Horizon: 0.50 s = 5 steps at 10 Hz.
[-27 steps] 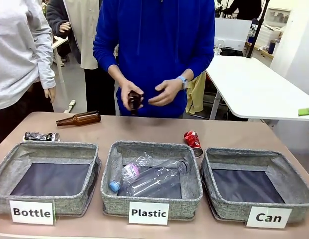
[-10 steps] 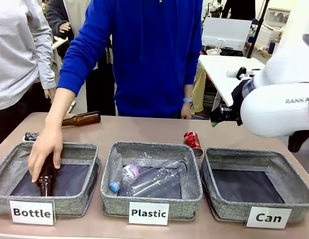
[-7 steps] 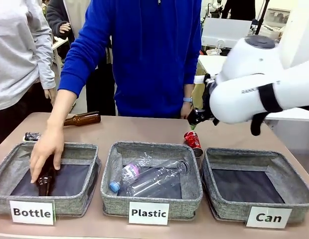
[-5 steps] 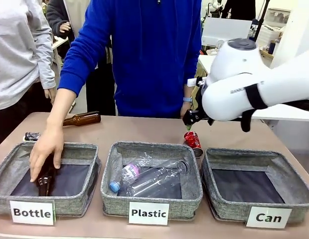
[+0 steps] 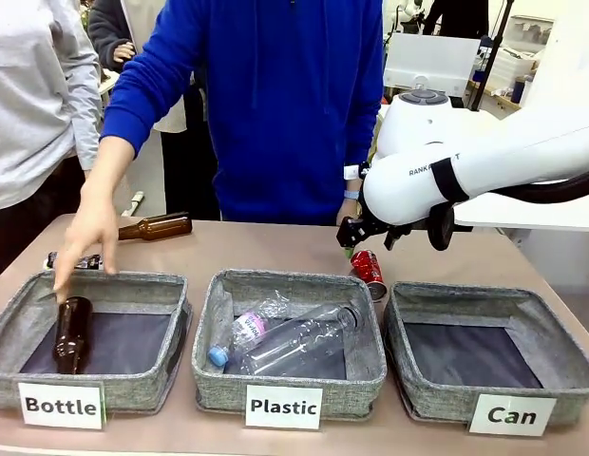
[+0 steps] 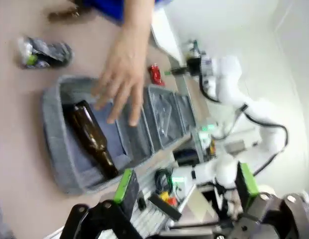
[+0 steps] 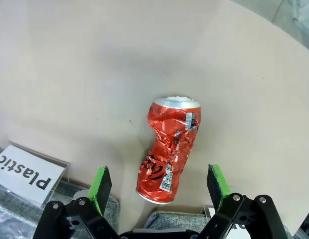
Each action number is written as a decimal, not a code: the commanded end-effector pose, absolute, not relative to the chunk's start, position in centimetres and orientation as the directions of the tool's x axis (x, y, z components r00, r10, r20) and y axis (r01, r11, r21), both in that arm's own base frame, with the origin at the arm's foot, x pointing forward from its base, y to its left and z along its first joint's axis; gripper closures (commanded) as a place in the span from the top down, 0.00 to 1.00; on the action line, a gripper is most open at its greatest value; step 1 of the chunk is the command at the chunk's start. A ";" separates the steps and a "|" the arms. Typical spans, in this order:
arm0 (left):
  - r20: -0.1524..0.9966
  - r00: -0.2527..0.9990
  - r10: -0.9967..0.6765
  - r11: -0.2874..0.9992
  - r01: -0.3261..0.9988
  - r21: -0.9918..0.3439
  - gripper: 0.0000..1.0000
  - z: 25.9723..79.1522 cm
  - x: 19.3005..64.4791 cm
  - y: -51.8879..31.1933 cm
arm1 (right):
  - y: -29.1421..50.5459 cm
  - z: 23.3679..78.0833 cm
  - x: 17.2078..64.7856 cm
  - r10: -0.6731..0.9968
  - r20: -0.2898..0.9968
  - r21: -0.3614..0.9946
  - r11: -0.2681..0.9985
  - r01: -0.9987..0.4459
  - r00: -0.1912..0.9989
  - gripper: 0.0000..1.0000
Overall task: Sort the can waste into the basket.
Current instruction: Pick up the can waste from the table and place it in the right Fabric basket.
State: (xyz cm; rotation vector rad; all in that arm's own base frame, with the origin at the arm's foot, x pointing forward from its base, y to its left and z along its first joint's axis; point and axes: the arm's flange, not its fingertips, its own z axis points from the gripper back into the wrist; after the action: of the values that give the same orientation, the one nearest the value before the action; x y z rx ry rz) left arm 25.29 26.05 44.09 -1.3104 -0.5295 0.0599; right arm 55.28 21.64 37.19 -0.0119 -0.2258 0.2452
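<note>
Cans, how many do we count?

Two, both on the table [image 5: 275,242] and outside every bin. At the far left the black can [image 5: 78,260] lies just behind the far rim of the Bottle bin [image 5: 133,281]. The red can [image 5: 368,270] lies behind the gap between the Plastic bin [image 5: 275,281] and the Can basket [image 5: 465,294].

And bottles?

We count four. One brown bottle [image 5: 154,226] lies on the table behind the black can, and a second brown bottle [image 5: 72,332] lies on the Bottle bin's dark floor. The person's hand [image 5: 85,233] hangs over that bin's far left corner, fingers down. It does not touch the black can. Two clear plastic bottles [image 5: 299,342] lie side by side in the Plastic bin.

So we have three bins in a row, each with one white label. And the grippers?

Two, both spread wide. The left gripper [image 6: 186,183] has nothing between its green pads and looks along the row from the Bottle end. The right gripper [image 7: 159,181] hangs just above the red can. In its wrist view we see one pad on either side of the can, clear of it.
</note>
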 end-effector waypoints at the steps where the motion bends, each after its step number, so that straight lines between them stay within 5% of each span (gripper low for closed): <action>1: 0.359 0.811 0.462 0.256 0.266 -0.929 1.00 44.7 23.1 32.8 | 21.9 36.7 55.4 0.205 0.182 -0.048 0.979 -0.199 0.962 1.00; 5: 0.359 0.872 0.331 0.281 0.272 -0.920 1.00 43.9 24.9 28.6 | 21.8 35.4 56.0 0.180 0.139 -0.031 0.984 -0.178 0.974 1.00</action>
State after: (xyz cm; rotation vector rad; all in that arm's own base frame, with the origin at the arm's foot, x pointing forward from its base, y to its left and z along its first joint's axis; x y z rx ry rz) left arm 24.51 30.60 44.49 -1.3165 -0.5770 0.1124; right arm 55.32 21.01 35.32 -0.0226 -0.1613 0.2153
